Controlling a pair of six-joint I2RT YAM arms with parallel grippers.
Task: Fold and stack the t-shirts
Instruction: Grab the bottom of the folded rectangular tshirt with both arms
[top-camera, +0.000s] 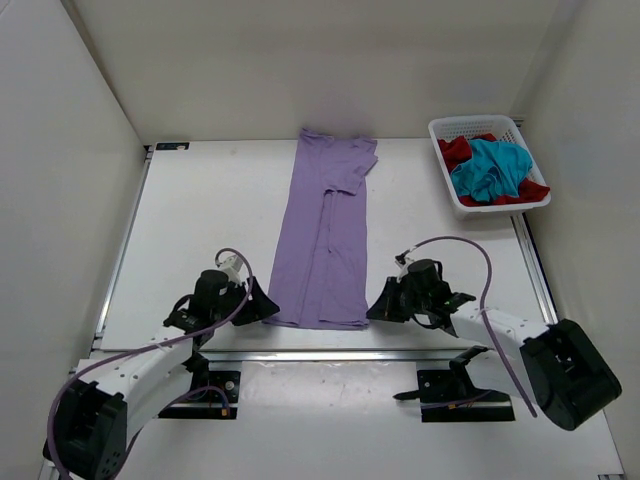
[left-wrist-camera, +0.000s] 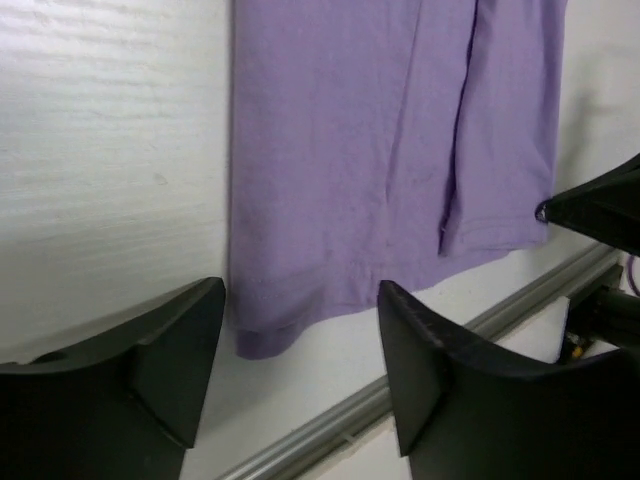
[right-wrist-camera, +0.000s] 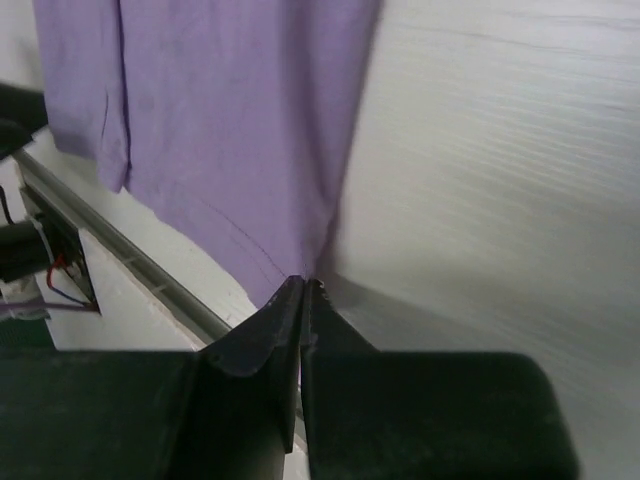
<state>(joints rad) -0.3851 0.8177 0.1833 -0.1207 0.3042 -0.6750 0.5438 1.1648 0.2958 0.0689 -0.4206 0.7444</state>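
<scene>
on white table (top-camera: 200, 220), long lavender t-shirt (top-camera: 325, 240)

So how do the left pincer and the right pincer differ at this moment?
The left pincer is open; the right pincer is shut. The left pincer has the near left corner of the purple shirt in front of its gap, not gripped; the right pincer seems to pinch the near right corner at its tips. Both are low at the shirt's near hem, one on each side.
</scene>
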